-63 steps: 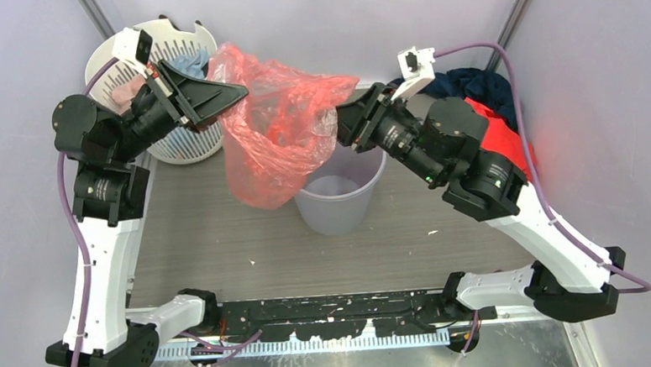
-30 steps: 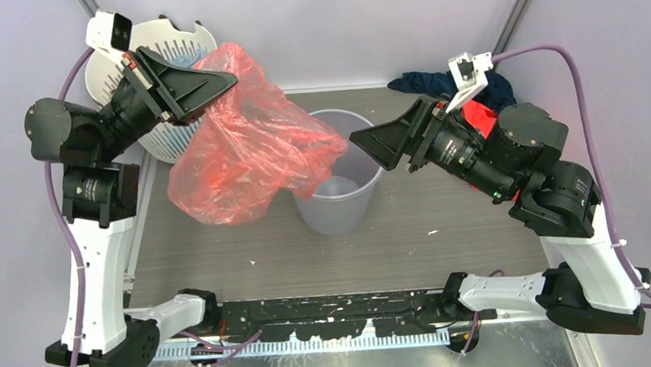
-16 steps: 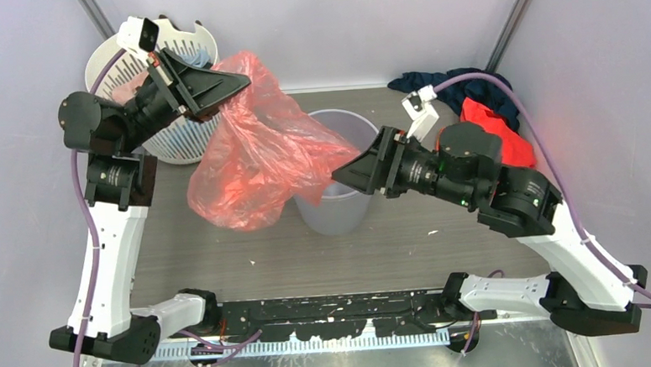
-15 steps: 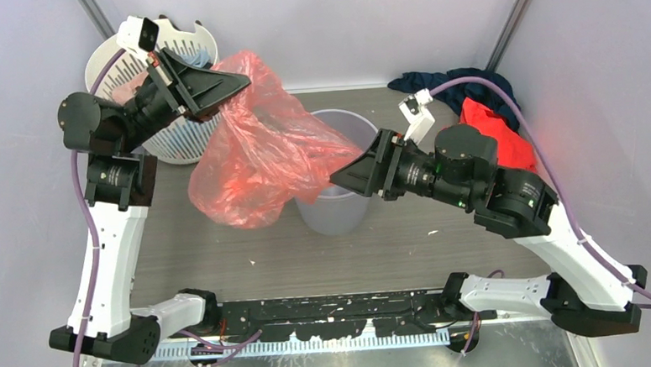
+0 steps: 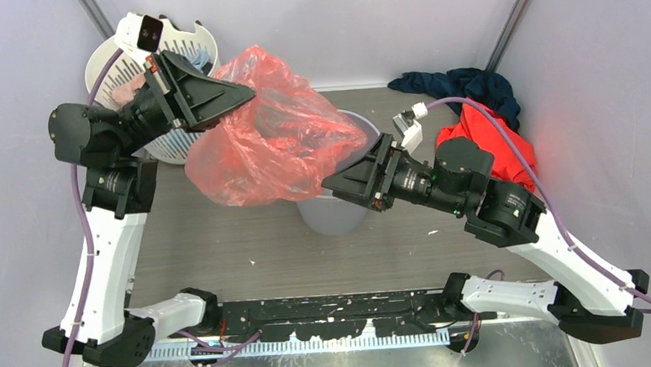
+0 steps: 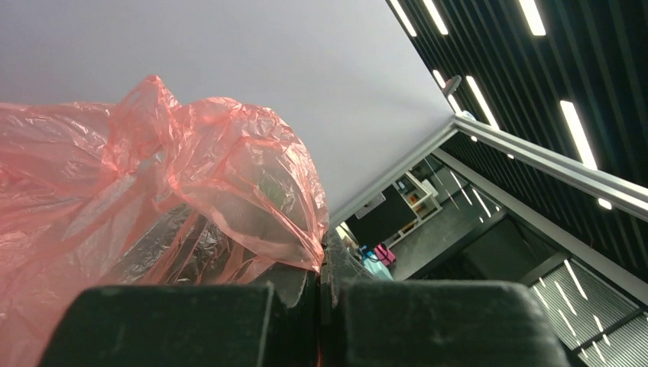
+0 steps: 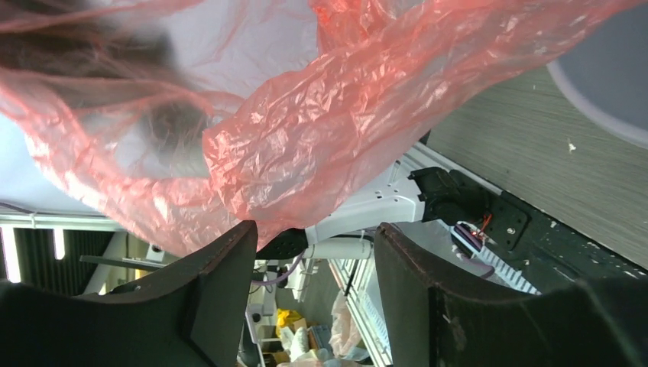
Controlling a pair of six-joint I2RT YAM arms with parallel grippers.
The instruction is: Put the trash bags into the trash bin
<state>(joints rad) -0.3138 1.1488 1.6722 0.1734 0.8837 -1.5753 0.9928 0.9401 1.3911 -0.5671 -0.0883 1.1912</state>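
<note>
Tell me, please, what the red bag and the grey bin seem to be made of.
The trash bag looks like thin plastic film: translucent red-pink, glossy, finely crinkled, with shapes showing through. The trash bin is probably moulded plastic: light grey, smooth, seamless walls.

trash bin [image 5: 332, 215] half hidden, basket [image 5: 190, 46] partly covered

Thin, crinkly, glossy plastic film, that red bag [image 5: 278, 144]; smooth matt grey plastic bin [image 5: 332, 218]; wood-grain tabletop [image 5: 224, 239], dull finish.
</note>
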